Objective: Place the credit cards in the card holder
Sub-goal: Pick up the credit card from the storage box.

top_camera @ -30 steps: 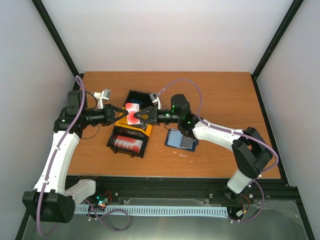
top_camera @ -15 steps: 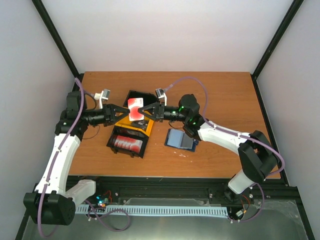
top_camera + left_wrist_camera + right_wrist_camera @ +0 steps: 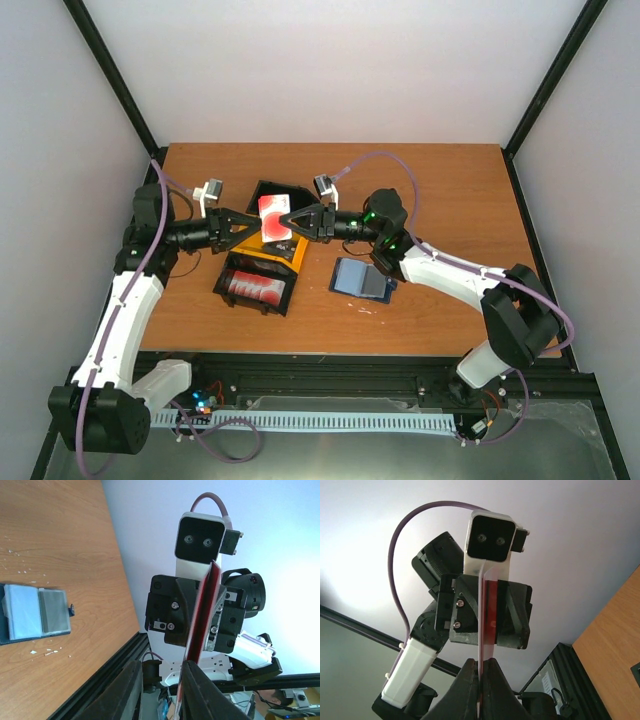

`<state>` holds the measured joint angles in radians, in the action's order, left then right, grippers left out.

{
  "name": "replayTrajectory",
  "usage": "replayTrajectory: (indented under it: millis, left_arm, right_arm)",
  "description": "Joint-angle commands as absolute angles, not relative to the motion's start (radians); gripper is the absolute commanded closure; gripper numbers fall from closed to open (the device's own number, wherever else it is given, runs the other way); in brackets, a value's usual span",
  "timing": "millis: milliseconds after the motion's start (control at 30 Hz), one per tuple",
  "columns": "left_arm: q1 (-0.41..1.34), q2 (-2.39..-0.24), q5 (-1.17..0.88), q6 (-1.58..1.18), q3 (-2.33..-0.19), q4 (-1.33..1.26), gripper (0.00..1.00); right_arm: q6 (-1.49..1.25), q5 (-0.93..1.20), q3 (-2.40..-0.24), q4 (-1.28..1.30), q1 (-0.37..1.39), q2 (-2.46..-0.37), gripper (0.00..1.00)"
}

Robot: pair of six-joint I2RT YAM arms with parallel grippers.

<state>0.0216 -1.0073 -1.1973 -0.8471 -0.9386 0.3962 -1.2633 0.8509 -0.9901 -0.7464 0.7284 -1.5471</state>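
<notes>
My right gripper (image 3: 481, 669) was pinched shut on two cards (image 3: 271, 216); my left gripper (image 3: 162, 671) stood open. I judged left should back straight off, without knocking the cards.

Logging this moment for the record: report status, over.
Right end effector shut on two credit cards; left end effector open beside them. Card holder lies open, nothing on it.

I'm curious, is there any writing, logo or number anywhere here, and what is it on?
No text can be read in any view.
Raised credit cards: white with red patches, any print too blurred.
Cards in the black bin: too small to read.
Card holder: no visible lettering.
</notes>
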Motion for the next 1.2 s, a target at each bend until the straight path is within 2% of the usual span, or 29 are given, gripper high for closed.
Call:
replayTrajectory:
  millis: [0, 167, 433, 700, 900, 1100, 1167]
  left_arm:
    - [0.021, -1.005, -1.215, -0.894, -0.919, 0.343, 0.76]
    - [0.021, -1.012, -1.233, -0.894, -0.91, 0.336, 0.77]
    - [0.024, -1.026, -1.235, -0.837, -0.906, 0.38, 0.76]
    - [0.034, -1.028, -1.25, -0.759, -0.888, 0.421, 0.76]
    - [0.043, -1.042, -1.242, -0.699, -0.893, 0.457, 0.76]
    - [0.041, -1.042, -1.219, -0.725, -0.88, 0.436, 0.97]
    - [0.04, -1.042, -1.204, -0.73, -0.864, 0.438, 1.0]
  right_arm:
    - [-1.308, 0.922, -0.984, -0.881, 0.73, -1.515, 0.97]
    - [-1.358, 0.958, -0.98, -0.965, 0.729, -1.523, 0.97]
    - [-1.278, 0.968, -1.012, -0.823, 0.739, -1.529, 0.97]
    - [-1.317, 0.972, -1.053, -0.85, 0.756, -1.58, 0.97]
    - [-1.287, 0.981, -1.089, -0.776, 0.767, -1.605, 0.97]
    - [-1.277, 0.951, -1.08, -0.747, 0.766, -1.626, 0.97]
    - [-1.264, 0.938, -1.064, -0.729, 0.764, -1.635, 0.97]
